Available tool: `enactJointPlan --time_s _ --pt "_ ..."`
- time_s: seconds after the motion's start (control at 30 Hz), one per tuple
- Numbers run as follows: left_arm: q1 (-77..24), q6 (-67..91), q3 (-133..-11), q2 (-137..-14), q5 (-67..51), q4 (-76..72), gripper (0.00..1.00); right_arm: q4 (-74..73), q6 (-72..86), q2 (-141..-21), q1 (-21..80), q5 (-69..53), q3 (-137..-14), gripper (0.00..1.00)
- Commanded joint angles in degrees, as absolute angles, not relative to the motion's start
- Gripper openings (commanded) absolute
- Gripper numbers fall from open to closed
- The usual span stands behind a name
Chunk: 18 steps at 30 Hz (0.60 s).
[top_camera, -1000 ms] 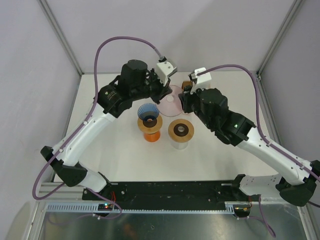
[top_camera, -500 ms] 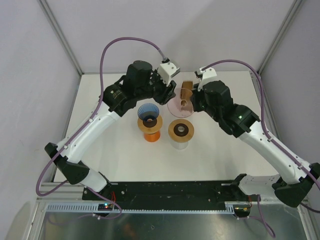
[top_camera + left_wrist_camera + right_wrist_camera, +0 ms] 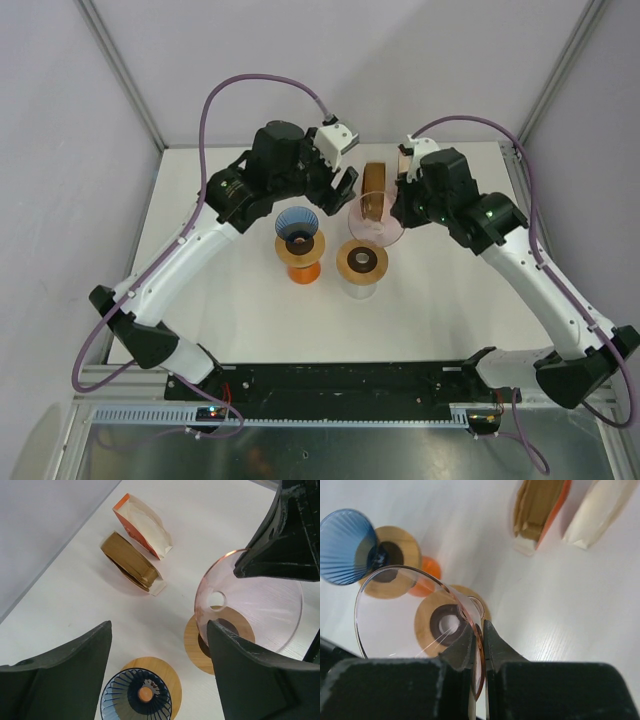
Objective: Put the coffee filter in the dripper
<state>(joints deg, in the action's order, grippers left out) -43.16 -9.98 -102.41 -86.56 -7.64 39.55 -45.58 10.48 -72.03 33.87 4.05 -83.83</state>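
Though right fingers (image 3: 502,652) pinch the clear pink cone dripper (image 3: 260,610) by its rim and left fingers (image 3: 55,675) gape empty, the brown paper coffee filters (image 3: 374,190) lie untouched at upper centre.

White table (image 3: 250,320): two stands (image 3: 361,262), filter packs (image 3: 131,562) (rear)

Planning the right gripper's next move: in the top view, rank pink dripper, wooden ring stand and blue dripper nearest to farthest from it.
1. Pink dripper, pinched in the right gripper.
2. Wooden ring stand, just nearer the bases.
3. Blue dripper, farthest, to the left.
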Motion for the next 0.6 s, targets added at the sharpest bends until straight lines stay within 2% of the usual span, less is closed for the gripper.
enactJointPlan --time_s 0.0,0.23,0.57 --pt "-42.65 -9.05 -104.26 -83.3 -6.75 38.05 0.81 -51.75 9.41 -74.68 33.56 -7.3 -91.06 0.0" --pt "-42.51 -6.73 -99.2 -82.99 -11.89 38.13 0.78 -52.42 8.9 -78.7 33.4 -14.25 -90.56 0.0" --pt "-42.45 -5.62 -92.0 -83.91 -15.2 38.07 0.58 -53.01 7.71 -82.08 32.37 -15.22 -89.75 0.0"
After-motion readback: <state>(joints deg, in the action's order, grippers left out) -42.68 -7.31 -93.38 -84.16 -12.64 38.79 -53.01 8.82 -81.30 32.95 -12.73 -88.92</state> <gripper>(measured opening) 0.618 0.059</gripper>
